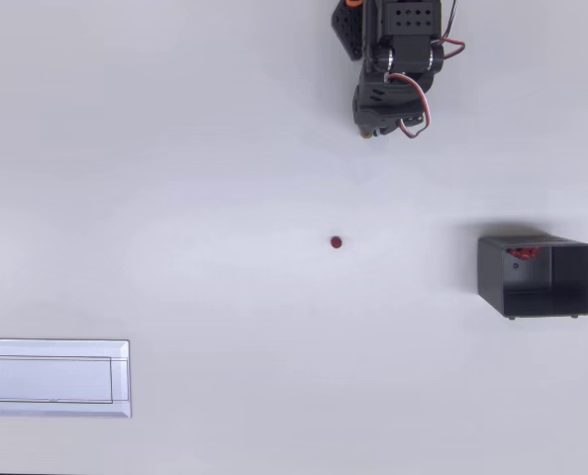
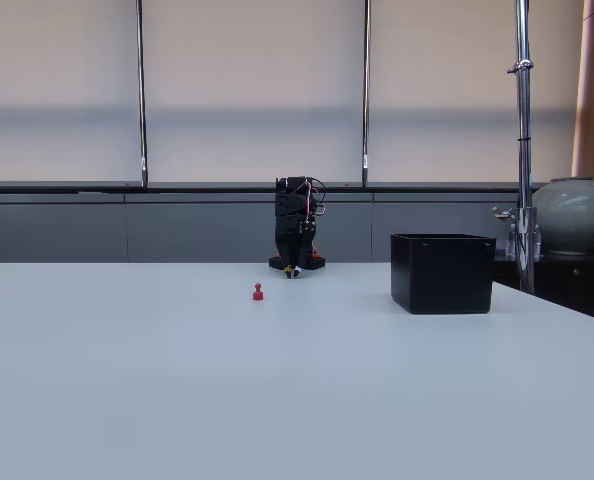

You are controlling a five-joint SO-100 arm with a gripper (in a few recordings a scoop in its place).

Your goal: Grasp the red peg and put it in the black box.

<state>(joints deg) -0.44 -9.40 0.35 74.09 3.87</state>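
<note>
Red peg (image 1: 336,242): upright on the white table (image 1: 225,198), near centre in the overhead view, a round dot seen end-on; in the fixed view (image 2: 258,291) a small figure with a knob on top. Well apart from everything.

Black box (image 1: 534,280): open-topped, at the right in the overhead view, red items in its upper left corner; right of the peg in the fixed view (image 2: 443,272).

Gripper (image 1: 371,127): folded at the arm base, top edge of the overhead view, far from peg and box. Finger state: cannot tell.

White tray (image 1: 53,378): lower left corner, overhead view.
</note>
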